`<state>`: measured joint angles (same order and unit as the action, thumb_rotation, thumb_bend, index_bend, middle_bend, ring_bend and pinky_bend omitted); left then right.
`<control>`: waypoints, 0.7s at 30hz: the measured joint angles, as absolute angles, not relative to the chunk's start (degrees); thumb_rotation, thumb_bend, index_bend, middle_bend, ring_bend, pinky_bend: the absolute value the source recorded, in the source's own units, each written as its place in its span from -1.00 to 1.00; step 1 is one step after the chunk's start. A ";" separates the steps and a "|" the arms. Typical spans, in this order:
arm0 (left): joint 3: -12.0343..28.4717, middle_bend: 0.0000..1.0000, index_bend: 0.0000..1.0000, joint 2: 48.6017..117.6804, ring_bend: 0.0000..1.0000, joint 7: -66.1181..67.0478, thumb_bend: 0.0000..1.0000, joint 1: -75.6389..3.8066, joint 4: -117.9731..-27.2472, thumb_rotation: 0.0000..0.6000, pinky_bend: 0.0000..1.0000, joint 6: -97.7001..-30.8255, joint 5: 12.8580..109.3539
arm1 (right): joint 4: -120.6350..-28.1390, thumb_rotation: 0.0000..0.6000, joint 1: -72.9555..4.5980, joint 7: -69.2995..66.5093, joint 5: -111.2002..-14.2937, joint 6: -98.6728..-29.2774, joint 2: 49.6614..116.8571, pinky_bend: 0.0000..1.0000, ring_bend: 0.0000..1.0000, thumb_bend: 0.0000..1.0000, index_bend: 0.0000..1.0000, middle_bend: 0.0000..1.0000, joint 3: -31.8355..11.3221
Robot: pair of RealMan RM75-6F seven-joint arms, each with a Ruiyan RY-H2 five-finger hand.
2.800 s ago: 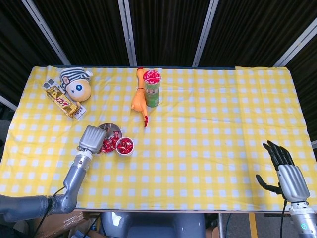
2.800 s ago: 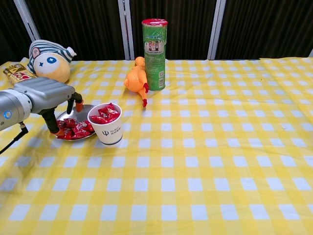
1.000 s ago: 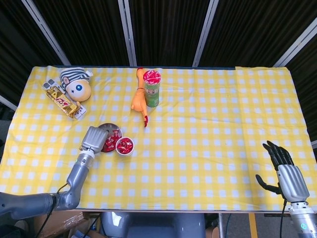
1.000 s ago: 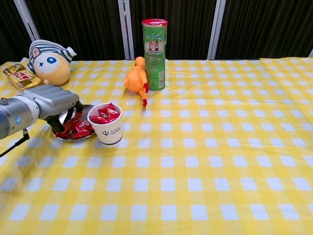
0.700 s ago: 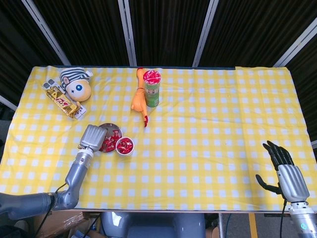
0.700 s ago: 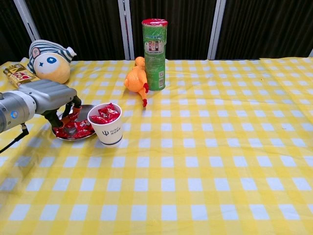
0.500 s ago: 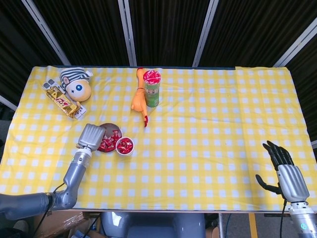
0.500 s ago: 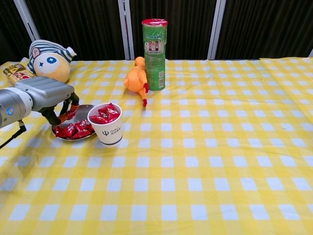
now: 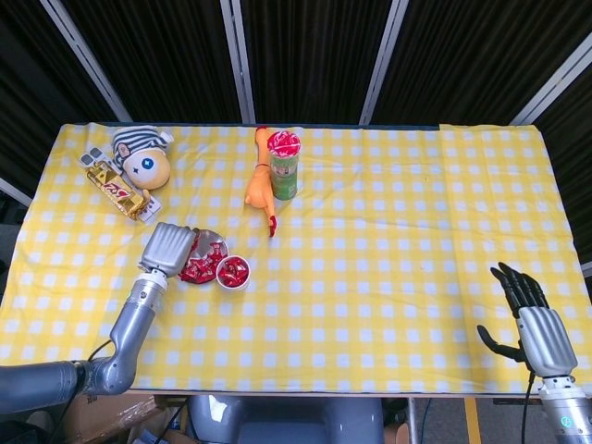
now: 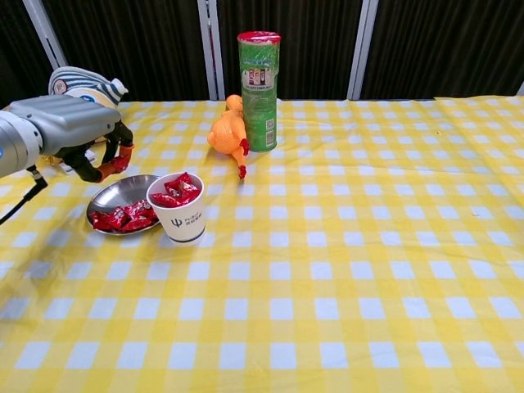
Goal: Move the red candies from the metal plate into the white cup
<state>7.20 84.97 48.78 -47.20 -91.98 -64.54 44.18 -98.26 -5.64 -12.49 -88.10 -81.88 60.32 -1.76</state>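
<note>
**One candy up, cup off to my right**

My left hand (image 10: 78,131) hangs above the table, over the far-left edge of the metal plate (image 10: 115,195), with its fingers (image 10: 115,162) curled in and a red candy (image 10: 121,160) pinched at the tips. From the chest view the piece looks held, not resting on anything — it is clear of the plate below.

The relation that matters now: the white cup (image 10: 185,214) stands just beside the plate on its right side, touching or nearly touching its rim, so from my fingers it lies to the right, toward me, and lower. Its mouth faces straight up and is already heaped with red wrappers, which I judge leaves little room; a drop from off-centre could roll off the pile onto the cloth.

More red candies (image 10: 123,218) lie bunched along the plate's near edge, so the job is partly done, by my reckoning.

My right hand (image 9: 536,319) is well apart at the far right edge of the table, fingers spread and holding nothing — my left is plainly the nearer one for this.
</note>
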 measured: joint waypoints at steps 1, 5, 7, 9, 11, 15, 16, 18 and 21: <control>7.38 0.01 -0.10 84.65 0.68 48.69 0.08 -47.25 -92.85 1.00 0.82 -64.80 44.57 | -98.26 1.00 -5.64 -12.46 -88.11 -81.88 60.32 -1.00 -1.00 -0.23 -1.00 -1.00 -1.75; 8.03 0.01 -0.10 83.56 0.68 48.53 0.08 -47.61 -96.65 1.00 0.82 -65.89 46.70 | -98.25 1.00 -5.62 -12.38 -88.22 -81.95 60.32 -1.00 -1.00 -0.23 -1.00 -1.00 -1.73; 8.14 0.00 -0.10 83.39 0.68 48.63 0.08 -47.85 -98.33 1.00 0.82 -66.19 47.59 | -98.23 1.00 -5.59 -12.44 -88.19 -82.01 60.33 -1.00 -1.00 -0.23 -1.00 -1.00 -1.75; 8.06 0.00 -0.10 83.42 0.68 49.09 0.08 -48.18 -100.23 1.00 0.82 -66.47 48.43 | -98.23 1.00 -5.57 -12.50 -88.21 -82.08 60.29 -1.00 -1.00 -0.23 -1.00 -1.00 -1.76; 7.74 0.00 -0.10 83.76 0.68 49.97 0.08 -48.56 -101.42 1.00 0.82 -66.63 48.91 | -98.20 1.00 -5.55 -12.55 -88.27 -82.14 60.28 -1.00 -1.00 -0.23 -1.00 -1.00 -1.76; 6.81 -0.01 -0.12 85.09 0.68 51.65 0.07 -49.14 -102.20 1.00 0.82 -66.62 48.87 | -98.16 1.00 -5.51 -12.76 -88.36 -82.23 60.25 -1.00 -1.00 -0.23 -1.00 -1.00 -1.74; 6.63 -0.02 -0.12 85.47 0.68 52.10 0.06 -49.28 -102.23 1.00 0.82 -66.58 48.63 | -98.15 1.00 -5.51 -12.86 -88.41 -82.24 60.23 -1.00 -1.00 -0.23 -1.00 -1.00 -1.74; 6.31 -0.03 -0.14 86.26 0.68 52.90 0.01 -49.56 -102.27 1.00 0.82 -66.62 47.87 | -98.13 1.00 -5.51 -12.96 -88.49 -82.31 60.21 -1.00 -1.00 -0.23 -1.00 -1.00 -1.75; 6.02 -0.05 -0.17 86.86 0.68 53.13 -0.13 -49.84 -102.33 1.00 0.82 -66.58 47.19 | -98.12 1.00 -5.54 -13.06 -88.50 -82.27 60.16 -1.00 -1.00 -0.23 -1.00 -1.00 -1.75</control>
